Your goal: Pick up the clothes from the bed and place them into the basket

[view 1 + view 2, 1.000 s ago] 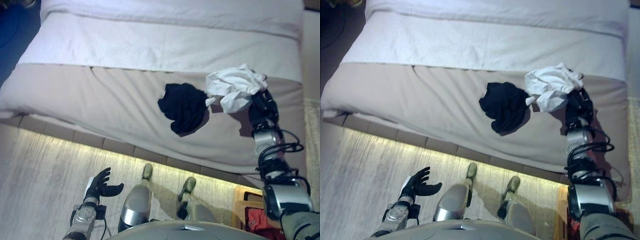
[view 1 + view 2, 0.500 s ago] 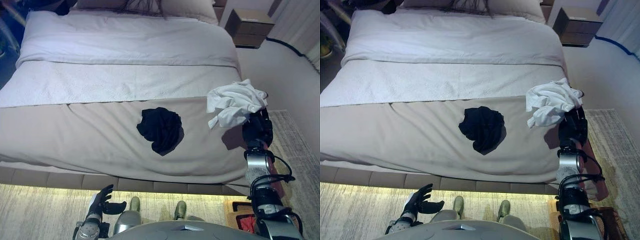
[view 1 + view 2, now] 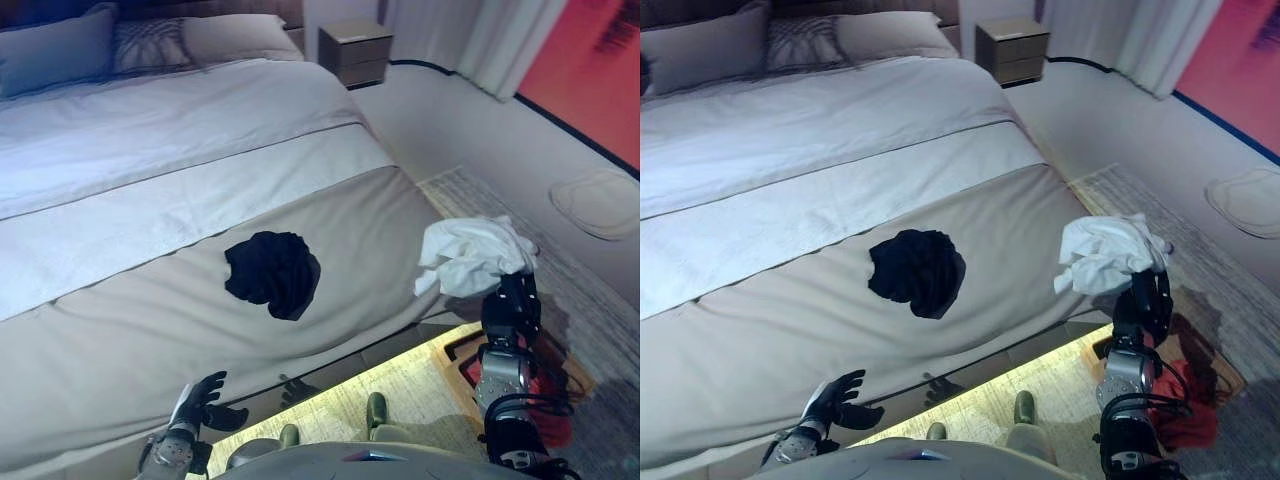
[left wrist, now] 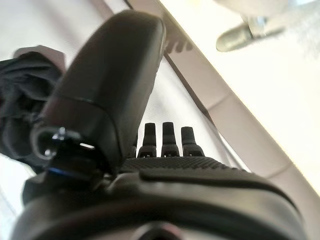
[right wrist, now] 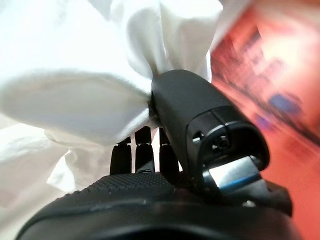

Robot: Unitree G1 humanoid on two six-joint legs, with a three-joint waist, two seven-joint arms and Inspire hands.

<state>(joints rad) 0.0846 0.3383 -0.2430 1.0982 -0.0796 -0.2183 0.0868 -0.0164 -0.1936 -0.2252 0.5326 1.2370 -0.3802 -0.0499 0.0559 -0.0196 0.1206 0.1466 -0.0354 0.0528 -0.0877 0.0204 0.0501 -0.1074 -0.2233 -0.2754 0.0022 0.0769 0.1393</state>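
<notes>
Beside the bed (image 3: 150,330), right hand (image 3: 512,305) fingers clamp white garment (image 3: 470,255).

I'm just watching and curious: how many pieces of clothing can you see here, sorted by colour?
White: 1, the white garment, bunched in the fingers of the right hand beyond the corner of the bed.
Black: 1, the black garment, lying on the bed.
Red: 1, a red cloth in the basket.
Total: 3

- Head stereo pair — looks down from above at the bed (image 3: 150,300) foot and floor; both eyes share the same scene, slightly offset.
- Left wrist view — very close along the left robot hand (image 4: 165,145), facing the bed edge.
- Right wrist view — very close along the right robot hand (image 5: 145,150), facing white cloth (image 5: 65,80).
</notes>
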